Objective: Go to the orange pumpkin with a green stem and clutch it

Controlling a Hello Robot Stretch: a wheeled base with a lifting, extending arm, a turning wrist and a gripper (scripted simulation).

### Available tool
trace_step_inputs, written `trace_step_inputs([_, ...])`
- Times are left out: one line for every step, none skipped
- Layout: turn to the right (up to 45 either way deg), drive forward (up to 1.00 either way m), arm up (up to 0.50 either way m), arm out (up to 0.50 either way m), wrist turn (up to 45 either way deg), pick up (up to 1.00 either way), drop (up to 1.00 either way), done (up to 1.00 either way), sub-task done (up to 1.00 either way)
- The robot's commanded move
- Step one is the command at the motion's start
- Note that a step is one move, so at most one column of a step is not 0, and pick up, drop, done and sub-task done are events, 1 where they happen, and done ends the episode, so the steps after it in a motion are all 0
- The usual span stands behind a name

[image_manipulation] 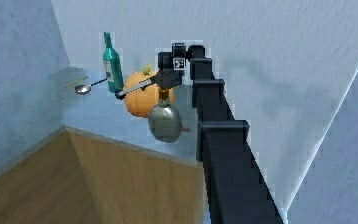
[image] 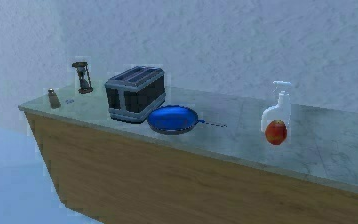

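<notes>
The pincer (image_manipulation: 127,92) sits at the orange pumpkin (image_manipulation: 139,100) on the table (image_manipulation: 102,122); whether it holds anything cannot be told

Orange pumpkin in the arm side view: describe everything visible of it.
The orange pumpkin is round and somewhat squat, with a smooth-looking skin; its stem cannot be made out. It sits on the pale countertop, close to the wall. A green bottle stands just to its left in the picture, and a grey rounded vessel is in front of it toward the right. The thin fingers of the tool cross its front; whether they touch it cannot be told.
</notes>
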Motion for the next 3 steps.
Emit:
trace_step_inputs([0.0, 0.00, 0.00, 0.00, 21.0, 0.00, 0.00, 0.00, 0.00])
trace_step_inputs([0.0, 0.00, 0.00, 0.00, 0.0, 1.00, 0.00, 0.00, 0.00])
trace_step_inputs([0.0, 0.00, 0.00, 0.00, 0.0, 0.00, 0.00, 1.00, 0.00])
